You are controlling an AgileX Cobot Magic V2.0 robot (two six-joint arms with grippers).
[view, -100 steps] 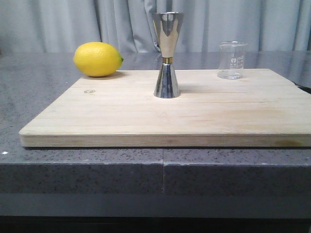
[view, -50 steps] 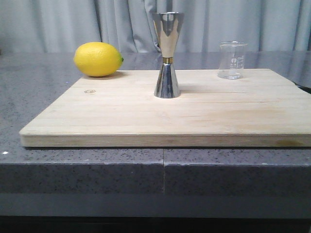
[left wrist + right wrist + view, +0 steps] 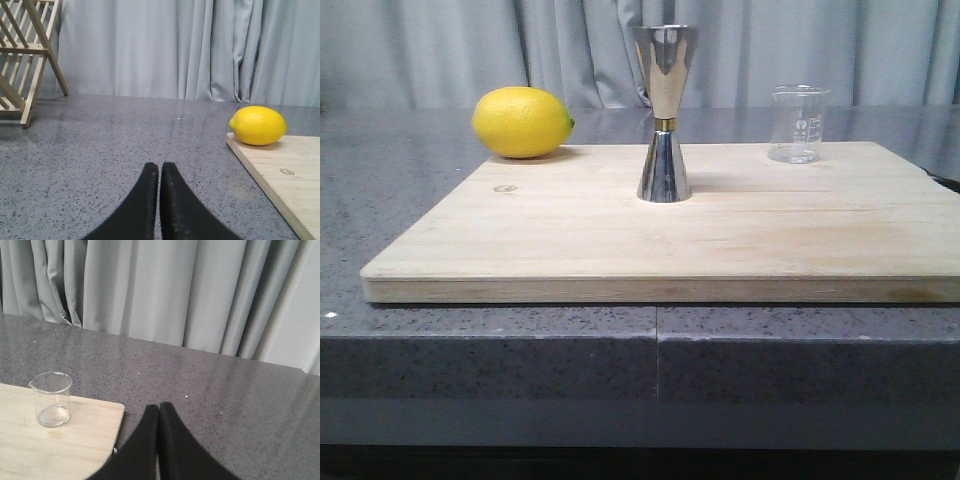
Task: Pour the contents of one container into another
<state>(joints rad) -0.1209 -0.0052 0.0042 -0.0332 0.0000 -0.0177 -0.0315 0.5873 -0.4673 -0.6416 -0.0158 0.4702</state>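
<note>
The steel jigger [image 3: 664, 112] with a gold waist band stands upright at the middle back of the wooden board [image 3: 670, 240]. The clear glass beaker [image 3: 797, 123] stands upright at the board's back right corner; the right wrist view also shows the beaker [image 3: 51, 399] near the board's corner [image 3: 75, 440]. My right gripper [image 3: 159, 407] is shut and empty over the grey counter, off the board and apart from the beaker. My left gripper [image 3: 159, 166] is shut and empty over the counter, off the board's left side. Neither gripper appears in the front view.
A yellow lemon [image 3: 521, 122] lies at the board's back left corner, and the left wrist view also shows the lemon [image 3: 258, 125]. A wooden rack [image 3: 25, 60] stands on the counter far to the left. Grey curtains hang behind the counter.
</note>
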